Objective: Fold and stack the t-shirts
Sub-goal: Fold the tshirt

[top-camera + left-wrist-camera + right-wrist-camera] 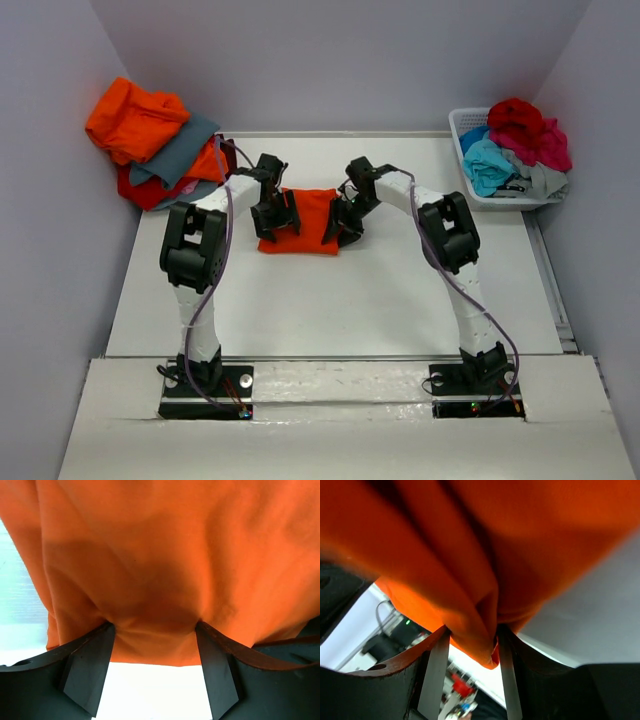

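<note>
The near half of the worktop point(330, 310) lies bare between the two arms, giving an end effector free passage; the orange t-shirt point(305, 222) fills the middle; a heap of t-shirts point(155, 140) blocks the far left corner; the white basket point(505, 160) blocks the far right.

White table point(330, 300), pale lilac walls point(330, 60), even light

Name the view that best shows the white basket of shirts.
The top external view: the white basket sits whole at the table's far right corner, heaped with turquoise, crimson and grey shirts. Neither wrist view shows it; both are filled by the orange t-shirt at their gripper fingers.
</note>
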You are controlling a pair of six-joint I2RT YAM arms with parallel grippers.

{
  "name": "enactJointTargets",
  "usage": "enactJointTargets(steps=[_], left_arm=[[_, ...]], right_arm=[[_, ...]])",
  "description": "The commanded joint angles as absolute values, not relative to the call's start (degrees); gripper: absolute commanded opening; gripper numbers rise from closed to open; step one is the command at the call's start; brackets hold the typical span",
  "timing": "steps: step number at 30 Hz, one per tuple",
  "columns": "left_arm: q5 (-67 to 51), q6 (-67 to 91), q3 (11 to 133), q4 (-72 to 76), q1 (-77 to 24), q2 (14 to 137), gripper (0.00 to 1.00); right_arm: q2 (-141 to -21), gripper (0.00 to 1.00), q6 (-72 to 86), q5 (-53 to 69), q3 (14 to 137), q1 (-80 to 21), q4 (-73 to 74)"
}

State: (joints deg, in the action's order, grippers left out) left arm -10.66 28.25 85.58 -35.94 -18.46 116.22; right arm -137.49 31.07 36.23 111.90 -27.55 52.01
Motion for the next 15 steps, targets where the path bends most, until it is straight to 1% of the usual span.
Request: enactJointTargets(steps=[1,8,15], left_arm=[[-12.4,26.8,81.6,-37.9,-20.4,117.2,0.79],[-12.8,26.5,75.1,-39.1,-25.7,112.9,0.79],[-14.2,28.8,67.8,-40.3,-30.2,104.4,0.79]], right_arm=[[-135.4,0.49,30.1,37.2,105.7,-28.2,49.9],[-128.8,0.49,30.1,36.6,94.8,-28.2,47.2],[-121.2,0.49,29.5,35.9,86.0,-30.4,46.8]])
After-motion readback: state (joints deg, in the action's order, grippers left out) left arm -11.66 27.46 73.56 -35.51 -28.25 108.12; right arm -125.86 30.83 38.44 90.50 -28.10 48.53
